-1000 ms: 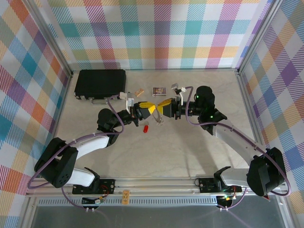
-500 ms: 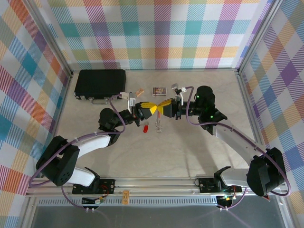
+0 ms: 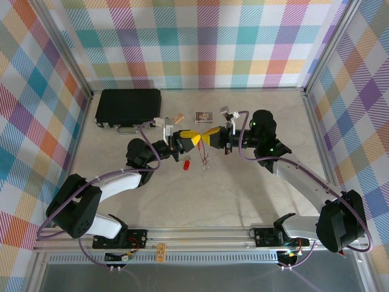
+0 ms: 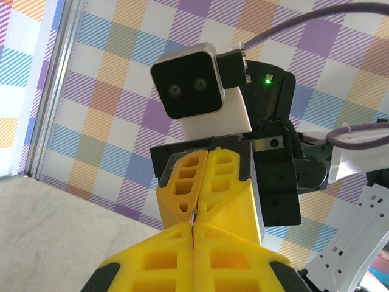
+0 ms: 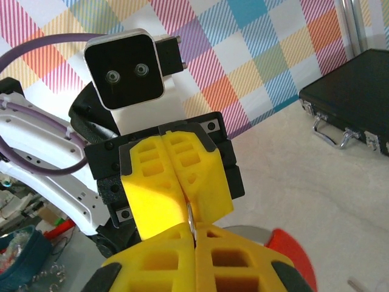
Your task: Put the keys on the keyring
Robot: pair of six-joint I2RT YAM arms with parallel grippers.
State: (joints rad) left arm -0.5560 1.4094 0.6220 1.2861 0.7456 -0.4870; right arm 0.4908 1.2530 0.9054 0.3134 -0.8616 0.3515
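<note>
Steadiness first: keep left gripper (image 3: 196, 140) and right gripper (image 3: 211, 137), both clamped tip to tip on the thin metal keyring (image 4: 194, 215) above mid-table, from twisting apart, pry the coil gently, then fetch the red key (image 3: 187, 164) lying on the table (image 3: 243, 194) nearby; count one ring, one key.

left gripper (image 4: 194, 238): yellow, closed, bottom edge | right gripper (image 4: 196, 220): closed, facing tip to tip | keyring (image 4: 194, 214): thin metal sliver pinched in seam
</note>
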